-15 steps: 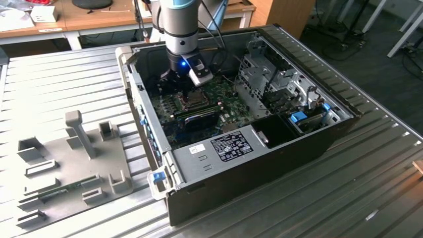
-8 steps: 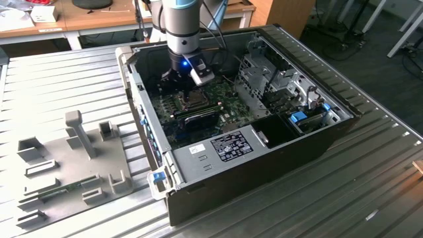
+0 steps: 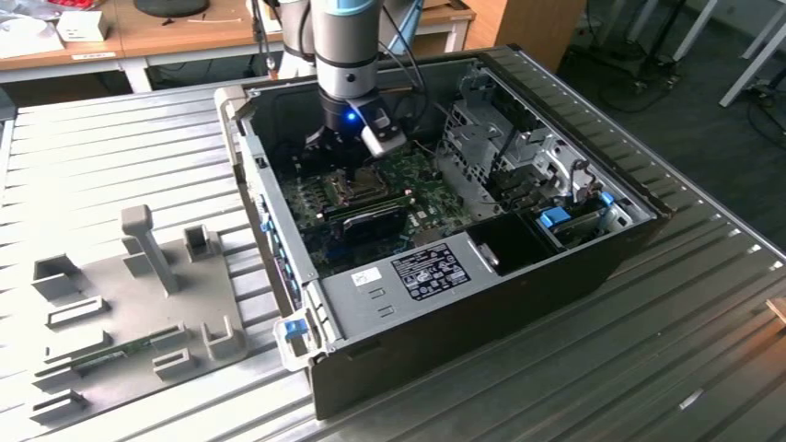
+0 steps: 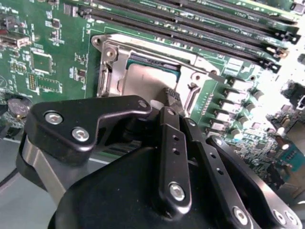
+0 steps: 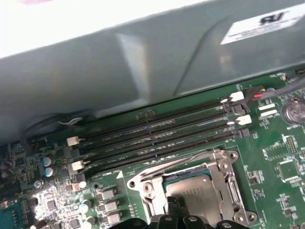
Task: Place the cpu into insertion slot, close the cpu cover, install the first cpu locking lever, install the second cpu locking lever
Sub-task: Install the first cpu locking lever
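My gripper (image 3: 356, 173) hangs inside the open computer case (image 3: 590, 267), right over the insertion slot (image 3: 361, 188) on the green board. In both wrist views the grey-brown cpu (image 4: 148, 78) (image 5: 199, 192) lies flat in the slot. The silvery cpu cover (image 4: 112, 61) (image 5: 225, 164) lies down around it as a frame. The gripper (image 4: 170, 98) (image 5: 177, 211) is shut with nothing between its fingers, its tip at the cover's edge beside the cpu. A thin locking lever (image 5: 167, 164) runs along the slot's side nearest the memory slots.
Long black memory slots (image 4: 190, 26) (image 5: 157, 136) run close beside the socket. The case wall (image 5: 143, 67) rises just behind them. A metal drive cage (image 3: 516, 157) and a blue latch (image 3: 555, 218) sit at the exterior view's right. A grey fixture tray (image 3: 135, 313) lies left of the case.
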`<state>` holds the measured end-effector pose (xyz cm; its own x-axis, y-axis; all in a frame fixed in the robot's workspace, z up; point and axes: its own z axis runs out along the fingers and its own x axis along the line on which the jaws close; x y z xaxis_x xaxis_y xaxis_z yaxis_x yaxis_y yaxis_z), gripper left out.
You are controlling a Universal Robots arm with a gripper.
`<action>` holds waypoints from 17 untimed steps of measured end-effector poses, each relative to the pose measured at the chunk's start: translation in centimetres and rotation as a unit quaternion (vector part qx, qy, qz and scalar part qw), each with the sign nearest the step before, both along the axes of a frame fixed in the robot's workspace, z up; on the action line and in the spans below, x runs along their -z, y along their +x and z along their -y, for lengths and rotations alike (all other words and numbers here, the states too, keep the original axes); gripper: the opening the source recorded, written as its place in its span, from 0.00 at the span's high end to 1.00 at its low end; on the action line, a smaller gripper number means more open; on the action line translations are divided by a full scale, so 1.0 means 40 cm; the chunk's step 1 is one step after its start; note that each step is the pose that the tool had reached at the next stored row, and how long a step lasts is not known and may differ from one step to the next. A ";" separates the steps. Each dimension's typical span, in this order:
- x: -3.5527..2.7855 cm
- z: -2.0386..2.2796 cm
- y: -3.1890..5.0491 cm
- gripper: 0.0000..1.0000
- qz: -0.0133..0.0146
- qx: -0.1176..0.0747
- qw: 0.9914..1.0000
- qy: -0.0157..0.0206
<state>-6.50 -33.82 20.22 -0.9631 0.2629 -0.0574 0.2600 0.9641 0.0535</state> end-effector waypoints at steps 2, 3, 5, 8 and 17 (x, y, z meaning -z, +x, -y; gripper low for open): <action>-0.002 0.000 0.000 0.90 0.000 -0.011 1.000 0.000; -0.004 0.000 0.000 0.90 0.000 -0.014 1.000 0.000; -0.010 0.000 0.000 0.90 -0.001 -0.016 1.000 0.000; -0.025 0.000 0.000 0.90 -0.001 -0.017 1.000 0.000; -0.033 0.000 0.003 0.90 -0.001 -0.017 1.000 0.000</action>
